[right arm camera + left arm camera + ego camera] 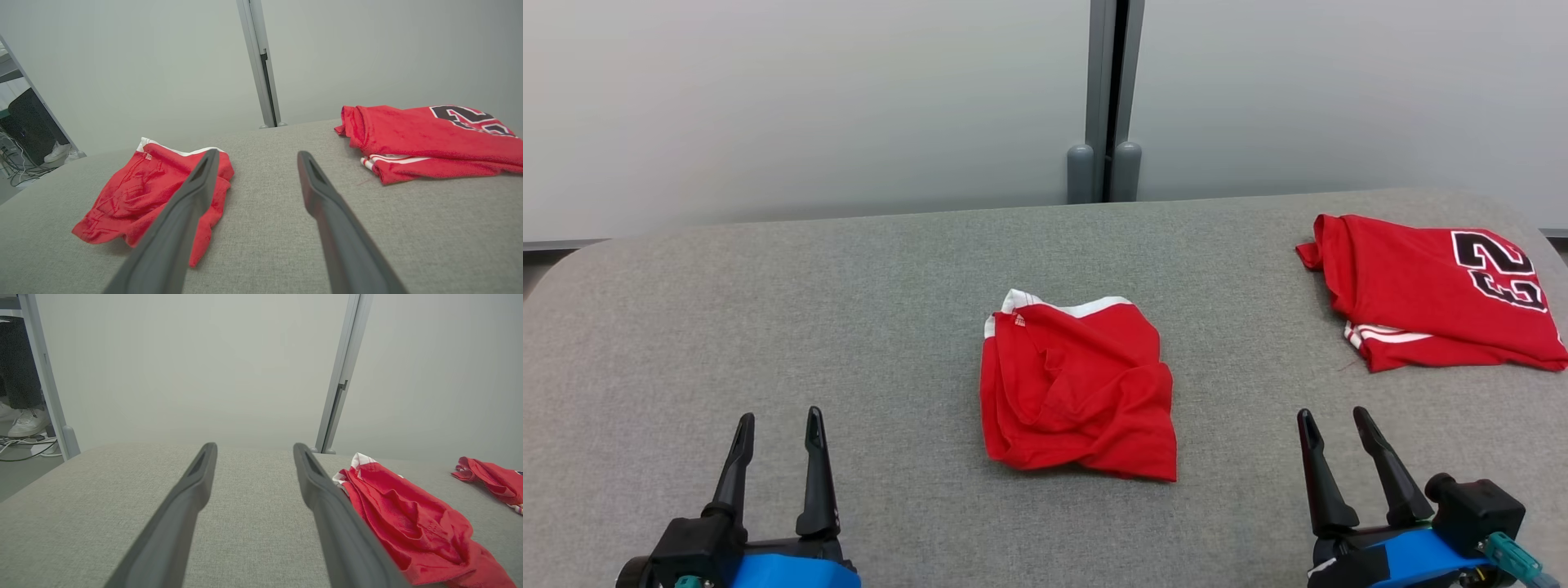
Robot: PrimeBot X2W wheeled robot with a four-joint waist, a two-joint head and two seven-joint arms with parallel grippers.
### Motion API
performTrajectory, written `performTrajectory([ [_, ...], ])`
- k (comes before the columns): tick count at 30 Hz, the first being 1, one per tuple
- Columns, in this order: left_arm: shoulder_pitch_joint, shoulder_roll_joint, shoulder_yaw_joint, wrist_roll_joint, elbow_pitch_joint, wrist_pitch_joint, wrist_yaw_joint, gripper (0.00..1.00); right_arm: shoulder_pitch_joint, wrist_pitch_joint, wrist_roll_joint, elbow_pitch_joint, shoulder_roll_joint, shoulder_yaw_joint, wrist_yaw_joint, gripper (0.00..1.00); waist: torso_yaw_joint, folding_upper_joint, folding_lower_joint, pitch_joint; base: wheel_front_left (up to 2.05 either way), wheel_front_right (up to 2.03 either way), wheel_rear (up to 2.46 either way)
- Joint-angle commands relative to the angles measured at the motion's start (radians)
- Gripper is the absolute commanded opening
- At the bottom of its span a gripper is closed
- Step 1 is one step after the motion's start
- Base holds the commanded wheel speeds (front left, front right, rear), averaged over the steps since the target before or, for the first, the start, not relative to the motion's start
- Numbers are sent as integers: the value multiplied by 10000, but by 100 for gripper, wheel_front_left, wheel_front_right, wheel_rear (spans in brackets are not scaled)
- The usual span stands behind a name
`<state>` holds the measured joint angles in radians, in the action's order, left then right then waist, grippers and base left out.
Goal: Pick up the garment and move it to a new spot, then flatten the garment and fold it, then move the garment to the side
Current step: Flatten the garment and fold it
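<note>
Garment lies bunched mid table, red with white trim. Numbered jersey is folded flat at the right edge, likely the set-aside spot. Left pincer and right pincer are both spread and empty, flanking the heap. Fits pre-grab or post-release.

Red garment, white-trimmed, crumpled, lying centrally

left claw spread, right claw spread

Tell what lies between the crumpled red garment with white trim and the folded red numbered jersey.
Nothing: bare grey fabric tabletop separates garment from jersey, per head view.
</note>
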<state>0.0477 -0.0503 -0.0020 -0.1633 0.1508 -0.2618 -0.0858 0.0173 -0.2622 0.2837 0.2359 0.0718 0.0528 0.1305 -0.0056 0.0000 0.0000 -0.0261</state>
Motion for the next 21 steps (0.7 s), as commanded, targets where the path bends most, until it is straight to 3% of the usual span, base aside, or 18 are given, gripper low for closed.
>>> performTrajectory([
  [1,2,0,30,21,36,-40,-11,100,56,-32,-60,7,-6,-29,5,100,-51,0,0,4,0,0,0],
  [11,-430,3,-89,481,141,-40,-106,100,118,-32,-72,40,-44,-58,5,100,-309,0,0,-131,0,0,0],
  [21,-2201,-83,-1762,946,1362,-31,-437,100,416,-32,79,307,5,158,5,100,-938,0,0,-462,0,0,0],
])
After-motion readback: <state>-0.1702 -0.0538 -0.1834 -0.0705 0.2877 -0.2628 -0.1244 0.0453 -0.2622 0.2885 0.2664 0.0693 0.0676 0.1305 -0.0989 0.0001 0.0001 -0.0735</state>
